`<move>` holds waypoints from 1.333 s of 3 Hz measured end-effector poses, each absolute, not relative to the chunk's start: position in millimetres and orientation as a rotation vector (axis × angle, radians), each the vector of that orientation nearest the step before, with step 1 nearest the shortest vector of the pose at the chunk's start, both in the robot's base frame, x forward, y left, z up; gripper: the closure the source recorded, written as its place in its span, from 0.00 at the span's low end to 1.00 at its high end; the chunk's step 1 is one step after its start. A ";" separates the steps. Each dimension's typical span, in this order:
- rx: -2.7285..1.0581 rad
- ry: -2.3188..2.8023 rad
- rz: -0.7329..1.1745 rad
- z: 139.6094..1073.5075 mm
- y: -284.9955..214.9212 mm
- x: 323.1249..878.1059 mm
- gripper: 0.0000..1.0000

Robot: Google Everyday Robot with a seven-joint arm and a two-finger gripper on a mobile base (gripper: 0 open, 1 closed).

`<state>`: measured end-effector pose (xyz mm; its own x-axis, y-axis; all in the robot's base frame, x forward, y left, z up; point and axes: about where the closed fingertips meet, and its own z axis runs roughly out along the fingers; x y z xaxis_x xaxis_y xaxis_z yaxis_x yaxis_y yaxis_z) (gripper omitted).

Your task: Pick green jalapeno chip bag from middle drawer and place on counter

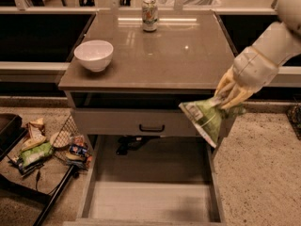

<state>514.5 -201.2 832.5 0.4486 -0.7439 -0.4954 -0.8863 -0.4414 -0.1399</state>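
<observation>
My gripper (pixel 226 99) is shut on the top of the green jalapeno chip bag (pixel 205 120), a crinkled light-green and white foil bag. The bag hangs in the air beside the cabinet's right front corner, above the right wall of the middle drawer (pixel 149 201), which stands pulled open with a bare pale floor. The gripper is just below and to the right of the front edge of the counter (pixel 160 55), a glossy grey-brown slab.
A white bowl (pixel 94 55) sits at the counter's left front and a soda can (pixel 149 14) at its back middle. A closed drawer front with a black handle (pixel 151 127) is above the open drawer. Snack litter (pixel 44 147) lies on the floor at left.
</observation>
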 end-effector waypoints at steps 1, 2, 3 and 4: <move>-2.235 1.471 0.264 911.8 -205.7 559.0 1.00; -2.059 1.626 0.134 960.0 -199.0 610.9 1.00; -1.925 1.694 0.075 968.8 -177.7 675.6 1.00; -1.833 1.720 -0.003 950.6 -174.2 734.3 1.00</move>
